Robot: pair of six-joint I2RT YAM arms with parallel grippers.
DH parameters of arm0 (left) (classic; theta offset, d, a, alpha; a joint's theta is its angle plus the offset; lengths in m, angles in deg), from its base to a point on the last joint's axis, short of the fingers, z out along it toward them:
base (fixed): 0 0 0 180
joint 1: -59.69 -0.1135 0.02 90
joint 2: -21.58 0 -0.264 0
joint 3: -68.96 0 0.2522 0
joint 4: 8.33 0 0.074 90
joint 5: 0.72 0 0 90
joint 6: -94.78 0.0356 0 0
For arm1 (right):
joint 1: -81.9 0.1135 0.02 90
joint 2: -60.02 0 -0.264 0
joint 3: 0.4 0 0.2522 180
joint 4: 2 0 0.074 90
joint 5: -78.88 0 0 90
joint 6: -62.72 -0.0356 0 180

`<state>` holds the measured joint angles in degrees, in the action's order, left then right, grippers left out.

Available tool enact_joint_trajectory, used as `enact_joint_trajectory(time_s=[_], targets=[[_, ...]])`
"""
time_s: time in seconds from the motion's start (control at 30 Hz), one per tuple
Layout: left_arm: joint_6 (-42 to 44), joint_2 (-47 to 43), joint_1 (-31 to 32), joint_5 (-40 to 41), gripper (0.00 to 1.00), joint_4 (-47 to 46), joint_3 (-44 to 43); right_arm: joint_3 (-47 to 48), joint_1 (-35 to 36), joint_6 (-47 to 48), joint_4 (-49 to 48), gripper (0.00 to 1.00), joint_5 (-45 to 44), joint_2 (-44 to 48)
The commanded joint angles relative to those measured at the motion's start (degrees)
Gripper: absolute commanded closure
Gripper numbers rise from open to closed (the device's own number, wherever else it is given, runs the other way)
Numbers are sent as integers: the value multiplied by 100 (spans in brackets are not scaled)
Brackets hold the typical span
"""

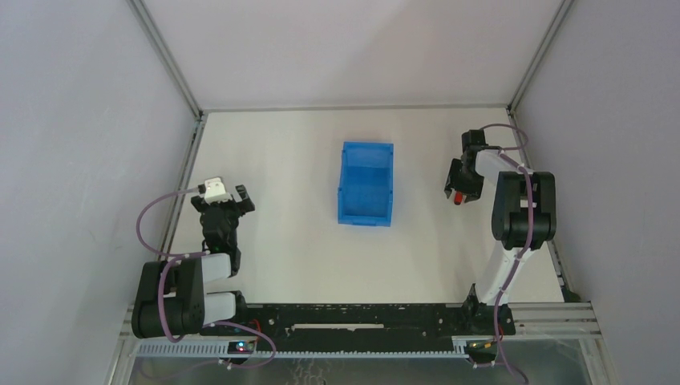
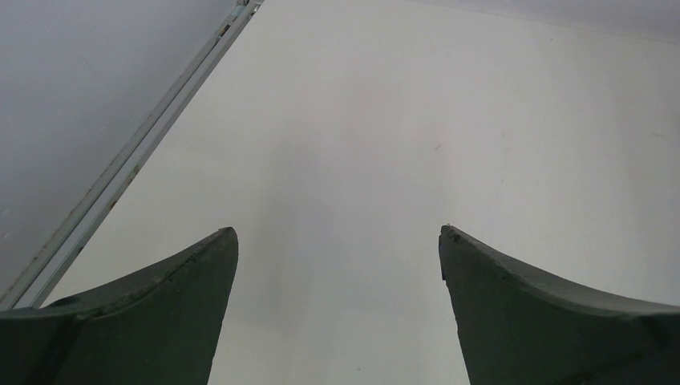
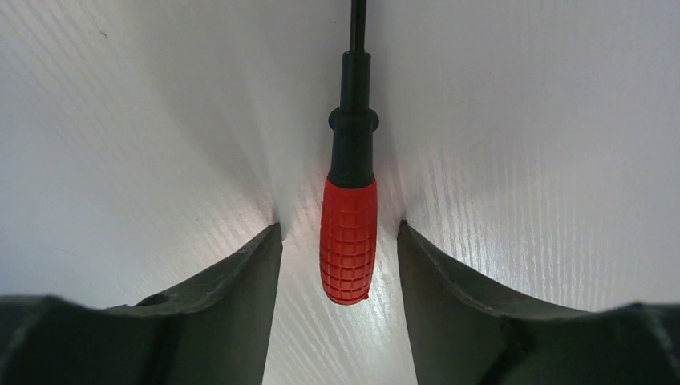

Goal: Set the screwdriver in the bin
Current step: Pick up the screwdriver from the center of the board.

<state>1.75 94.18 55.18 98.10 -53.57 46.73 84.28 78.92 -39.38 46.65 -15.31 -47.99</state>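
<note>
The screwdriver [image 3: 348, 241] lies flat on the white table, red ribbed handle toward the camera, dark shaft running up out of the right wrist view. My right gripper [image 3: 338, 227] is low over it and open, one finger on each side of the handle with a small gap on both sides. In the top view only the red handle [image 1: 458, 199] shows under the right gripper [image 1: 455, 191], to the right of the blue bin [image 1: 368, 149]. My left gripper [image 1: 223, 201] is open and empty at the left side, and its wrist view [image 2: 338, 231] shows only bare table.
A metal frame rail [image 2: 128, 160] runs along the table's left edge close to the left gripper. Grey walls close in the table on the left, right and back. The bin stands near the table's middle, between the two arms.
</note>
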Motion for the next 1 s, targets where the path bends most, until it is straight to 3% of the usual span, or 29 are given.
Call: enact_joint_trajectory(time_s=[0.0, 0.13, 0.3, 0.57, 0.77, 0.97], targets=[[96, -58, 38, 61, 0, -160, -239, 43, -36, 6, -105, 42, -2, -194], [92, -58, 31, 65, 0, -163, -236, 13, -36, 2, -111, 52, -81, -243], [92, -60, 38, 66, 0, -162, -238, -33, -49, 9, -192, 73, -105, -241], [96, -60, 38, 65, 0, -158, -238, -47, -53, 89, -227, 90, -158, -121], [94, -61, 39, 65, 0, -164, -235, -51, -44, 141, -69, 99, -105, 398], [93, -62, 38, 60, 0, -164, -234, -51, -44, 136, 278, 100, 42, 860]])
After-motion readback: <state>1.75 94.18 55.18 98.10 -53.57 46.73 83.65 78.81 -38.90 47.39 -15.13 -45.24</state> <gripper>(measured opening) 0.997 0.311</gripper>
